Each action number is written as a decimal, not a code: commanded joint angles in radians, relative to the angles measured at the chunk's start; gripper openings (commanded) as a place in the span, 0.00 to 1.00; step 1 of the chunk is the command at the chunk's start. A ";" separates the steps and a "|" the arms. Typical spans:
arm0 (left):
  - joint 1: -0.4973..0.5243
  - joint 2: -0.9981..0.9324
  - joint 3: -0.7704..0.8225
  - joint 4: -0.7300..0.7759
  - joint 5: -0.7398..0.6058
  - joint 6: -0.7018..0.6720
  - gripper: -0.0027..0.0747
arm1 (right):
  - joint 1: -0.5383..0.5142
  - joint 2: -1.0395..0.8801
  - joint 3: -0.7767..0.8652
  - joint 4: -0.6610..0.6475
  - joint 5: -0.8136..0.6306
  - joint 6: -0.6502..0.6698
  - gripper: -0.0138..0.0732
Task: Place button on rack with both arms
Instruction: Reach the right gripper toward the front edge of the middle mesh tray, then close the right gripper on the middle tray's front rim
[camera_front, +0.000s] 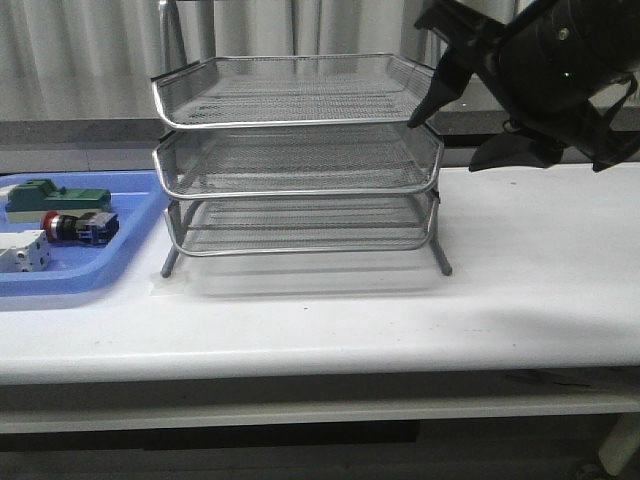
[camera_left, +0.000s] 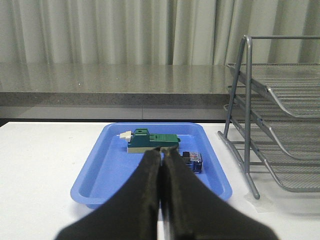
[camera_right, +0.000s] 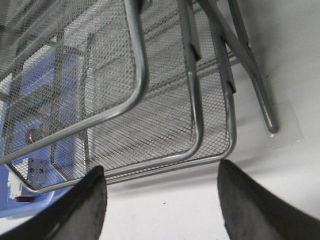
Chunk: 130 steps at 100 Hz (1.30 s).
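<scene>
The button (camera_front: 78, 226) lies on its side in the blue tray (camera_front: 120, 262) at the left end of the white bench (camera_front: 520, 290), with its red cap pointing toward the left. It sits between a green block (camera_front: 55, 197) behind it and a white block (camera_front: 22, 252) in front of it, so it has not been picked up yet. The rack (camera_front: 300, 160) stands just beside the tray, near the middle of the bench, and all three of its wire shelves look bare, so the job looks like it is only starting. The left claw (camera_left: 161, 159) is clenched with its two black fingers pressed flat together and nothing between them. In the left wrist view it points at the tray, and the button peeks out just past the finger tips. It will need to spread its fingers before it can take the button. The right claw (camera_right: 160, 175) is released, with its fingers wide apart and holding nothing. It hangs up high by the right corner of the rack, looking down on the shelf rims. I think it waits there so it can be handed the button and put it on a shelf, since the rack is on its side of the tray.
</scene>
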 joint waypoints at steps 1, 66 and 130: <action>0.000 -0.035 0.047 0.000 -0.086 -0.011 0.01 | -0.031 -0.033 -0.034 0.155 0.040 -0.139 0.72; 0.000 -0.035 0.047 0.000 -0.086 -0.011 0.01 | -0.120 0.122 -0.063 0.342 0.289 -0.267 0.72; 0.000 -0.035 0.047 0.000 -0.086 -0.011 0.01 | -0.121 0.263 -0.154 0.572 0.382 -0.474 0.72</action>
